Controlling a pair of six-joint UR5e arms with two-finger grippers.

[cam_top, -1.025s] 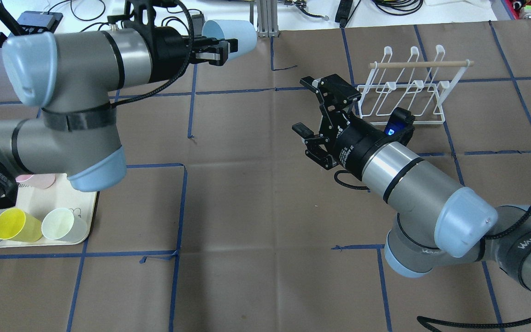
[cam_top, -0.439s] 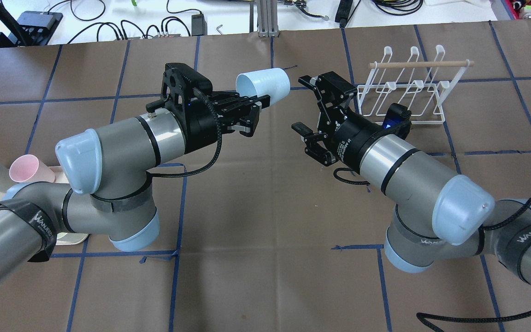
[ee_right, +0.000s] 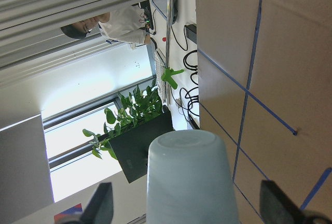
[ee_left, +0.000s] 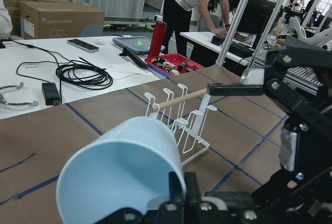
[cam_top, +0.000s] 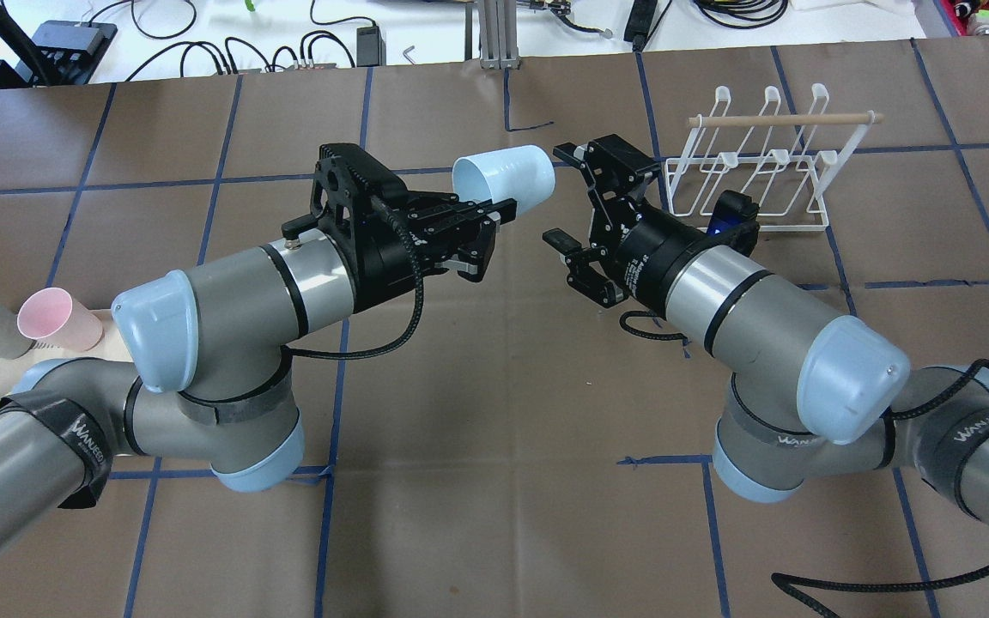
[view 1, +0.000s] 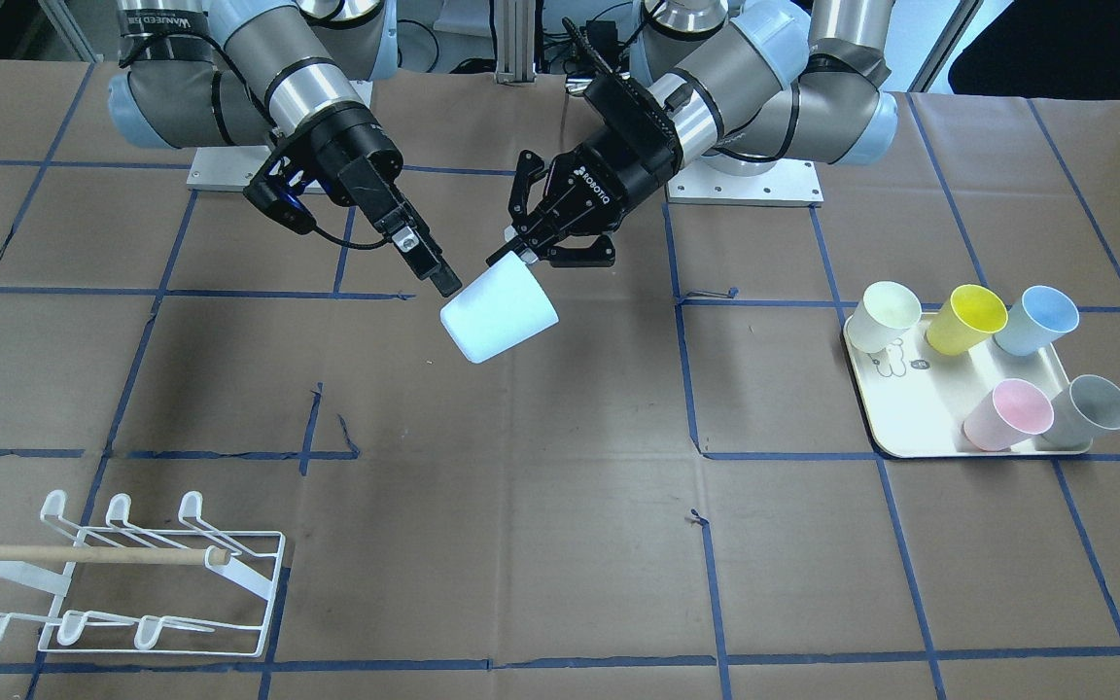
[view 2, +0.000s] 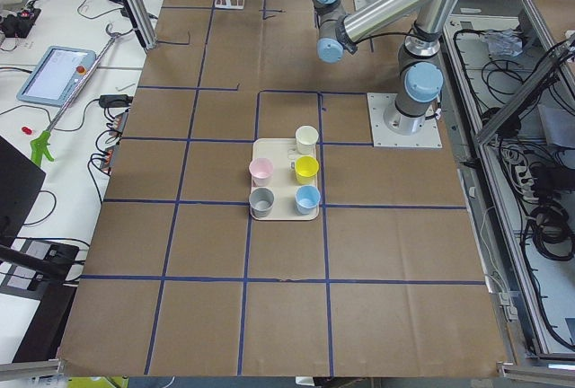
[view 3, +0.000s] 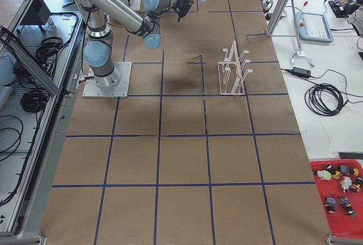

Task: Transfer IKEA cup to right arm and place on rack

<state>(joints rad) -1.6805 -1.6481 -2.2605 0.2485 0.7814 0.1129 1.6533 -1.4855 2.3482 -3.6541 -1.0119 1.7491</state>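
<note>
Cup (cam_top: pixel 505 174): pale blue, smooth, tapered, held sideways; my left gripper (cam_top: pixel 499 208) clamps its rim, my right gripper (cam_top: pixel 559 195) spread wide facing base.

Worktop (cam_top: pixel 494 446), layout.
- Centre, held aloft: IKEA cup (cam_top: pixel 505 178), lying sideways between the left gripper (view 1: pixel 524 255) and the right gripper (cam_top: pixel 560 196). Rim at the left jaws, base towards the right jaws, which stand apart.
- Robot's right, far side: rack (cam_top: pixel 782 120), just beyond the right gripper.
- Robot's left, well apart: tray (view 1: pixel 920 418) carrying five cups (view 1: pixel 1009 413), three in one row, two in the other.
</note>
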